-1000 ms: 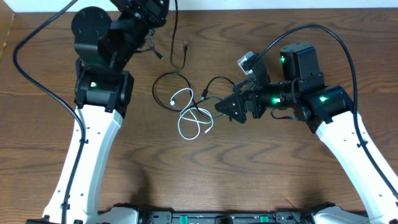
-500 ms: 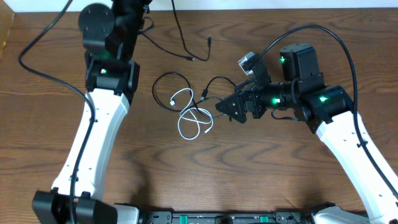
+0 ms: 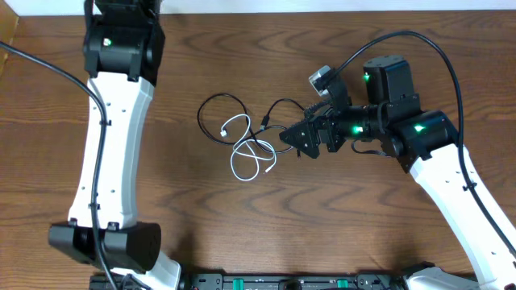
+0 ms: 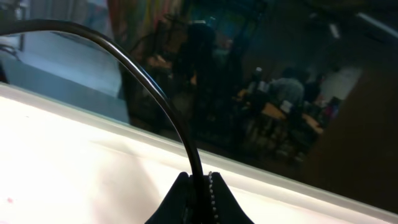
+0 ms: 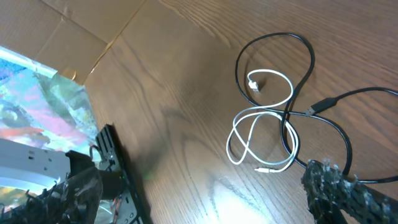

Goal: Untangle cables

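Observation:
A white cable (image 3: 250,157) lies coiled mid-table, crossed with a black cable (image 3: 219,101) that loops around it. Both show in the right wrist view as well, the white cable (image 5: 290,87) lying over the black cable (image 5: 273,38). My right gripper (image 3: 294,138) stands open just right of the pair, close to the black cable's right-hand run; one finger (image 5: 348,193) shows at the lower right. My left gripper (image 4: 200,177) is shut on another black cable (image 4: 155,93), which arcs up and left from its jaws. That gripper is beyond the top edge of the overhead view.
The left arm (image 3: 113,121) stretches along the table's left side from its base (image 3: 105,242) to the far edge. Brown cardboard (image 5: 56,25) lies past the table in the right wrist view. The right arm (image 3: 403,129) covers the right side.
The left arm has swung up past the far edge, carrying its black cable out of the overhead view. The right arm and the two cables on the table have not moved.

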